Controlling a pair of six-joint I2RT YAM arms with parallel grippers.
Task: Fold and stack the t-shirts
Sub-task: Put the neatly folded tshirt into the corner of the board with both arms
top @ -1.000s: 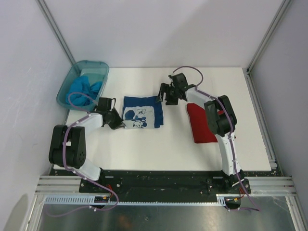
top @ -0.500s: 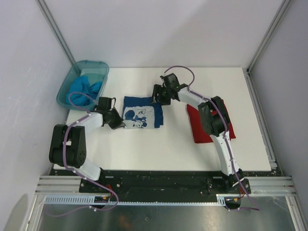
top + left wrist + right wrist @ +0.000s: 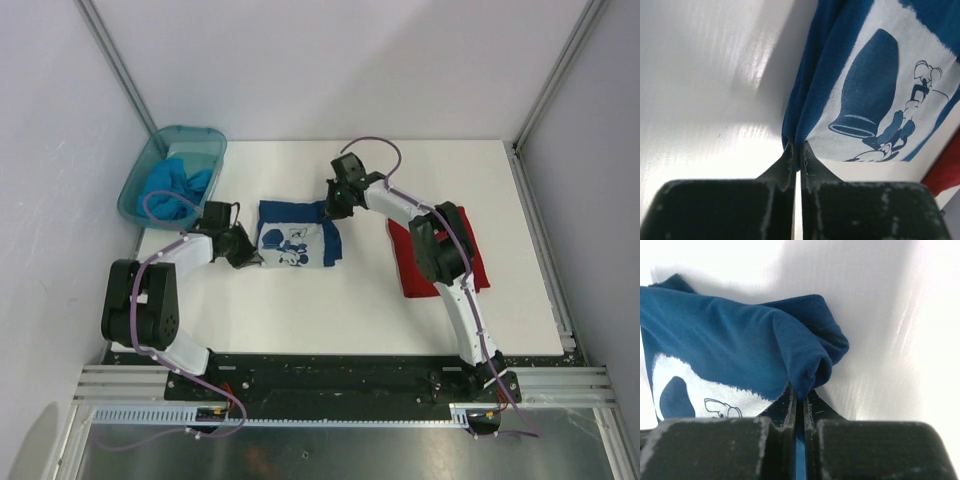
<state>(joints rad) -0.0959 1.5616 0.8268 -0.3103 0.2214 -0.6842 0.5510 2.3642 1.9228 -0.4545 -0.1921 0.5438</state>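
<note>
The navy t-shirt (image 3: pixel 295 234) with its white cartoon print lies folded mid-table. My left gripper (image 3: pixel 250 258) is shut on its near left corner, where blue cloth (image 3: pixel 810 100) runs down between the fingertips (image 3: pixel 788 156). My right gripper (image 3: pixel 334 208) is shut on the far right corner, pinching a bunched fold of navy cloth (image 3: pixel 805 357). To the right, under the right arm, lies the folded red t-shirt (image 3: pixel 420 262). The turquoise t-shirt (image 3: pixel 178 184) is crumpled in the tub.
A translucent teal tub (image 3: pixel 205 145) stands at the table's far left corner. Metal frame posts rise at the back left (image 3: pixel 120 70) and right (image 3: pixel 555 80). A sliver of red cloth (image 3: pixel 945 170) shows beyond the navy shirt in the left wrist view.
My right gripper moved left to the navy shirt's far right corner and shut on it. The left gripper stayed shut on the near left corner.
</note>
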